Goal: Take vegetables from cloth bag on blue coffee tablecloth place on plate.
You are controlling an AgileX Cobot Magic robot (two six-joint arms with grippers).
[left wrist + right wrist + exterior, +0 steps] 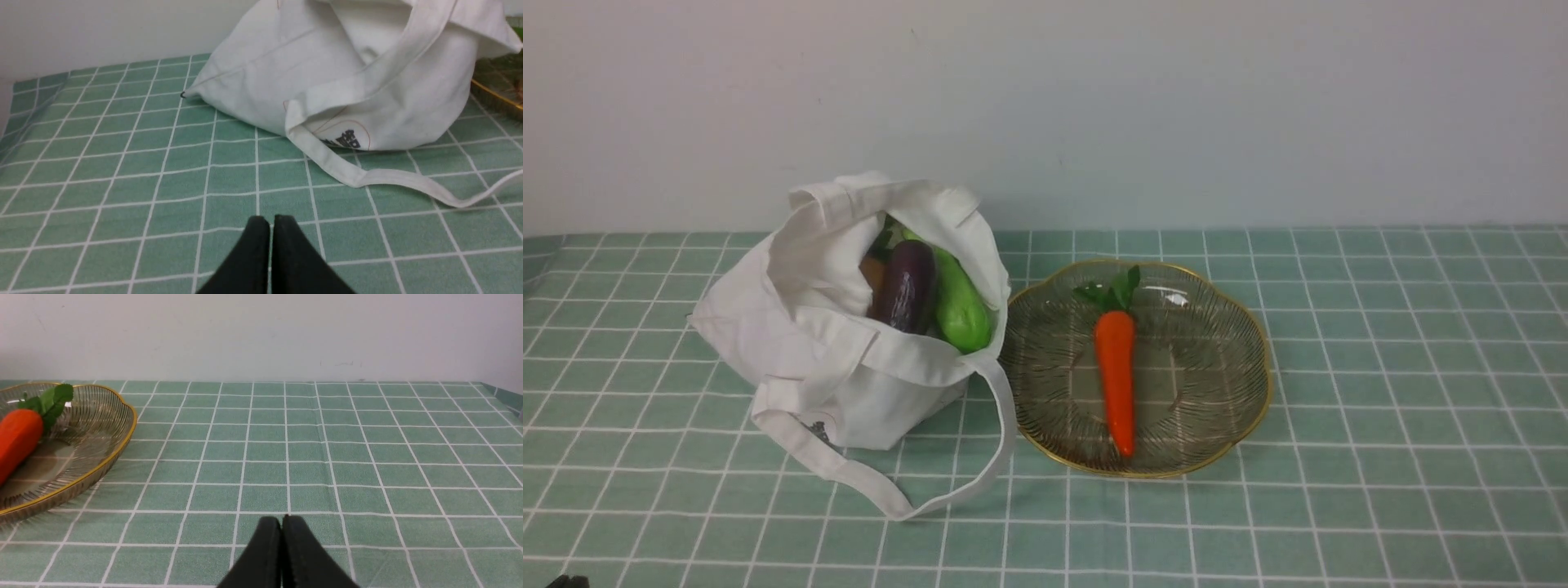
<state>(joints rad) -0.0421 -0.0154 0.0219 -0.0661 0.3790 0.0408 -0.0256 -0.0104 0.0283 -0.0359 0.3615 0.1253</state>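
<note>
The white cloth bag point(833, 343) stands open on the teal checked tablecloth point(1380, 367). Inside it show a dark purple eggplant point(905, 286), a bright green vegetable point(960, 309) and a sliver of a brownish one point(872, 271). The orange carrot point(1115, 376) lies in the gold-rimmed glass plate point(1241, 408) to the bag's right. My left gripper point(271, 220) is shut and empty, low over the cloth, short of the bag point(327, 81). My right gripper point(282, 520) is shut and empty, over bare cloth to the right of the plate point(118, 441) and carrot point(16, 437).
A bag strap point(1005, 441) loops onto the cloth in front of the bag, beside the plate's left rim. A pale wall point(1176, 106) runs behind the table. The table's left edge drops off near the bag point(24, 94).
</note>
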